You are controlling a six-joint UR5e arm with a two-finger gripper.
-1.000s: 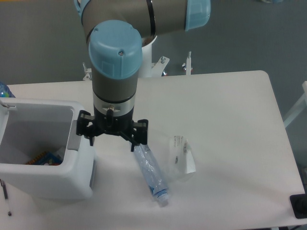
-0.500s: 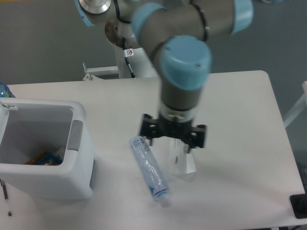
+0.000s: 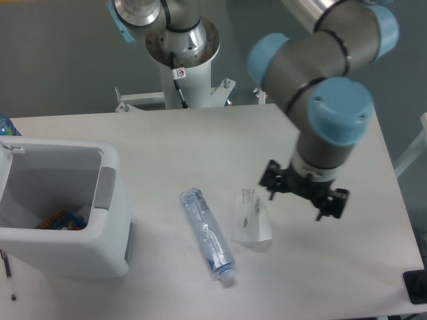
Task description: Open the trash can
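— Where was the gripper, and had it hold of anything?

— It hung over the right part of the white table, under the grey wrist with its blue cap. Its two black fingers stood spread apart with nothing between them.

— What lay nearest to it?

— Just to its left, a crumpled clear plastic wrapper with small print on it lay on the tabletop. Further left, a crushed clear plastic bottle lay on its side, slanting with its cap end toward the front edge.

— And the trash can?

— The trash can sat at the far left of the table, well apart from the gripper. It was a boxy white bin with rounded corners, and its top stood open so the inside showed. A grey tab was on its right inner wall. Something colourful lay at the bottom, too small to name.
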